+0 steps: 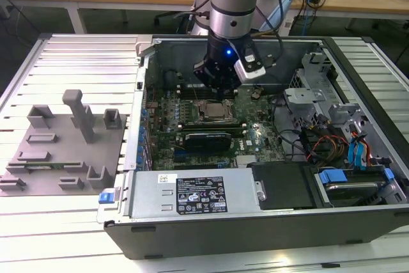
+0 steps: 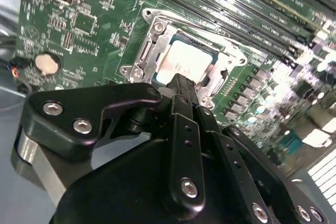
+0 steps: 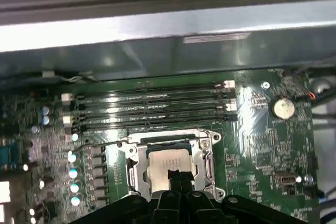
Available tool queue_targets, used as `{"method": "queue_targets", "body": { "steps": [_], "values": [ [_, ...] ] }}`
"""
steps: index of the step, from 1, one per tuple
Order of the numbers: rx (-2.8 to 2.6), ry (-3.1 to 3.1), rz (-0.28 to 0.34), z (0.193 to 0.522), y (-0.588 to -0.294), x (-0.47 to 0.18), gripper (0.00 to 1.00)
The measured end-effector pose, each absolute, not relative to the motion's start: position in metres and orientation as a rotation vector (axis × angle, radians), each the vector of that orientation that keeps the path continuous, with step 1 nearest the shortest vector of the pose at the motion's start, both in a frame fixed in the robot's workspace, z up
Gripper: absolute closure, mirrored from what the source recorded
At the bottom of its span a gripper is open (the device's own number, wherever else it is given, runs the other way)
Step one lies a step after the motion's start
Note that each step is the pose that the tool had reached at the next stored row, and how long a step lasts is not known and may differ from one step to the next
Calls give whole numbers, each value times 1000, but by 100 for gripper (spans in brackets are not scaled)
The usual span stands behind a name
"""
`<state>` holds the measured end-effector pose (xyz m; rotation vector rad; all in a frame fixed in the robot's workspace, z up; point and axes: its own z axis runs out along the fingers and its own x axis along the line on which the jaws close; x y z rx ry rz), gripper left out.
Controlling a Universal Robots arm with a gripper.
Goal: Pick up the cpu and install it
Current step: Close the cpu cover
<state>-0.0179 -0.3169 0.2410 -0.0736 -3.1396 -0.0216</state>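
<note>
- A Universal Robots arm reaches down into an open computer case [image 1: 192, 238] lying on the slatted worktop [image 1: 77, 62], its tool [image 1: 220, 94] poised directly over the processor socket
- The cpu [image 3: 168, 158], a small flat square with a pale metal top, lies inside the metal socket frame [image 3: 206, 156] on the green motherboard [image 3: 262, 145], beside the rows of memory slots [image 3: 152, 114]
- In both wrist views the tool's black tip overlaps the chip's near edge; whether it touches the chip cannot be told, but it is closed on nothing
- A grey tray [image 1: 45, 171] with upright posts sits on the worktop at the exterior view's left, right beside the case
- By its look the chip is light and rigid, with a smooth lid likely to slip under a loose grip; its underside and the socket beneath are probably delicate, so it should tolerate little tilt or sideways force
- The soundest hold appears to be on two opposite edges of the rim, keeping it level and sparing the underside
</note>
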Motion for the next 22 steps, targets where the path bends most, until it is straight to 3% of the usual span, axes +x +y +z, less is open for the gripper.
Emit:
{"method": "queue_targets", "body": {
  "steps": [22],
  "values": [
    [28, -3158, -21, 225, -321, -39, 89]
  ]
}}
